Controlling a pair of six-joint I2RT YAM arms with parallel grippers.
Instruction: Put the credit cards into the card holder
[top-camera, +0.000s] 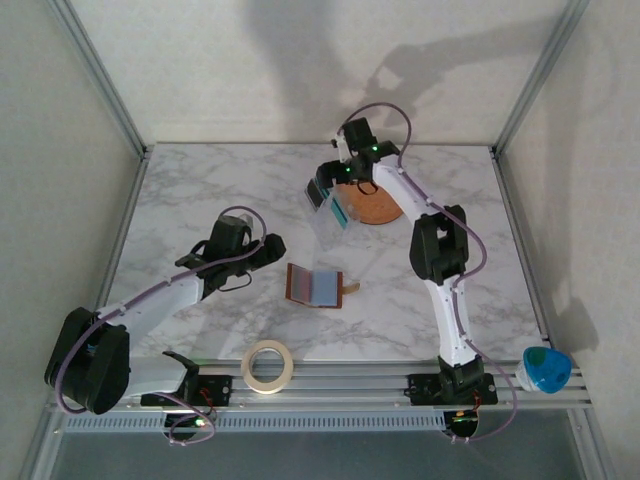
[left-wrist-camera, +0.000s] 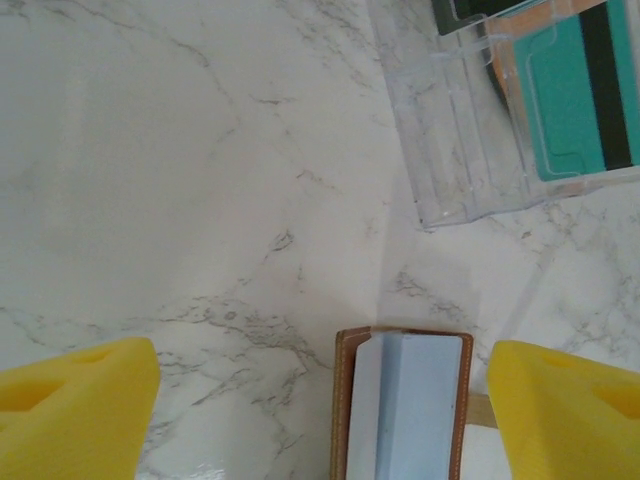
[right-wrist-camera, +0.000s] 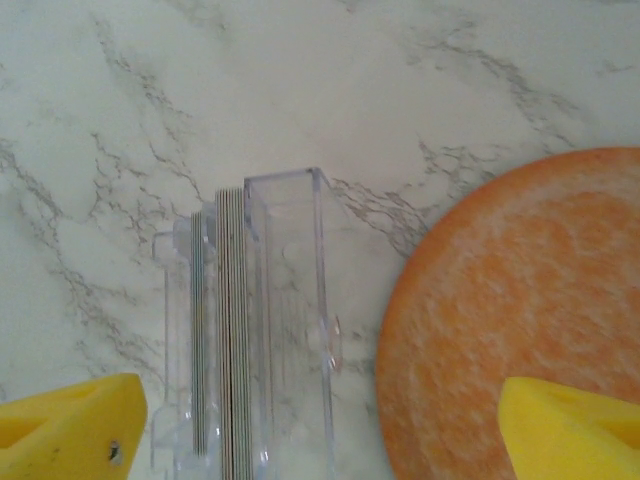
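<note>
The card holder (top-camera: 300, 283) lies open on the marble, mid-table, its pale blue-grey plastic pages showing. My left gripper (top-camera: 270, 248) hovers just left of it, open; in the left wrist view its yellow fingers (left-wrist-camera: 75, 410) straddle the card holder (left-wrist-camera: 346, 420) without touching. A teal credit card (left-wrist-camera: 570, 90) stands in a clear plastic sleeve (left-wrist-camera: 460, 150). My right gripper (top-camera: 327, 190) is open above that sleeve (right-wrist-camera: 290, 330), where several cards (right-wrist-camera: 232, 330) show edge-on.
A round orange plate (top-camera: 378, 207) sits right beside the sleeve, under the right gripper's right finger (right-wrist-camera: 570, 430). A tape roll (top-camera: 267, 365) lies on the front rail. A blue-and-white object (top-camera: 545, 368) sits at the rail's right end.
</note>
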